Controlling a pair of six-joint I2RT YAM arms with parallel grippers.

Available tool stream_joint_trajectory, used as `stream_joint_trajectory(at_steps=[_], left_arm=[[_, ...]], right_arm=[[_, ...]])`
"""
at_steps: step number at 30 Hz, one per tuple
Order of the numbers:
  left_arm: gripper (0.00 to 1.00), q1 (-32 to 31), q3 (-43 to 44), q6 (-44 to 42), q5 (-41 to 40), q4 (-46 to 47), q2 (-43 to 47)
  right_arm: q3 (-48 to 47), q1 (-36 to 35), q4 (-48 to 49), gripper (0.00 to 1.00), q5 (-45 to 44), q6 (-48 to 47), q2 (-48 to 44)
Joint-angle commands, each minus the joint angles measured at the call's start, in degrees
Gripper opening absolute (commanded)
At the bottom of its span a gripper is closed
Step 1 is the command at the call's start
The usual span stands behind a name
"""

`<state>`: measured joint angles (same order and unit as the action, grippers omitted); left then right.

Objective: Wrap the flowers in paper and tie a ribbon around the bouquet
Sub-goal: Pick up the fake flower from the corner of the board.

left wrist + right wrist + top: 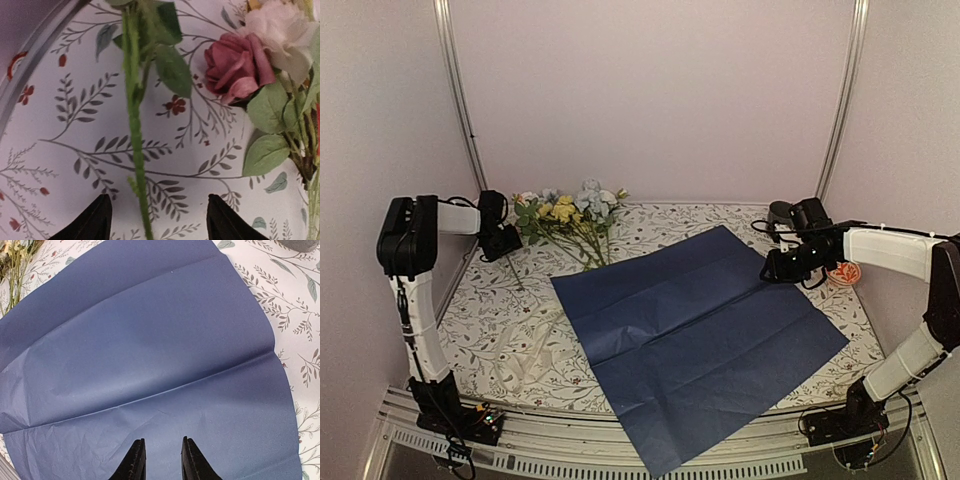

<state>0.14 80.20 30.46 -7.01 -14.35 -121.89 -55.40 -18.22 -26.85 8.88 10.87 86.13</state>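
The flowers (570, 215) lie at the back left of the table, blooms toward the wall. My left gripper (505, 245) is at their left side, open. In the left wrist view a green stem (135, 150) runs down between the fingers (100, 215), nearer the left one and not pinched, with a pink rose (235, 67) to the right. The paper (700, 340) lies flat in the middle, navy face up. My right gripper (775, 270) hovers over its back right edge, jaws a little apart on nothing (163, 452). The cream ribbon (535, 345) lies left of the paper.
A small orange-red round object (844, 273) sits by the right arm's wrist. A grey object (300, 244) stands beyond the paper's far corner. The paper's near corner (665, 455) hangs over the table's front rail. Metal frame posts (460, 100) rise at the back corners.
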Motion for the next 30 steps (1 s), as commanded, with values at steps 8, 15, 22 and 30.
stream_joint_trajectory(at_steps=[8,15,22,30], left_arm=[[0.00,2.2,-2.6,1.3,5.4,-1.2,-1.6],[0.00,-0.6,-15.9,3.1,-4.2,5.6,19.4],[0.00,-16.6,-23.2,-3.0,-20.1,7.8,41.6],[0.00,-42.3,-40.8,-0.4,-2.3,34.9,59.2]], right_arm=[[1.3,-0.5,0.4,0.27,1.7,-0.9,-2.0],[1.5,-1.5,3.6,0.27,10.2,1.4,-6.3],[2.1,-9.1,19.3,0.28,25.0,6.4,-14.0],[1.3,-22.7,49.3,0.54,30.3,17.4,-10.9]])
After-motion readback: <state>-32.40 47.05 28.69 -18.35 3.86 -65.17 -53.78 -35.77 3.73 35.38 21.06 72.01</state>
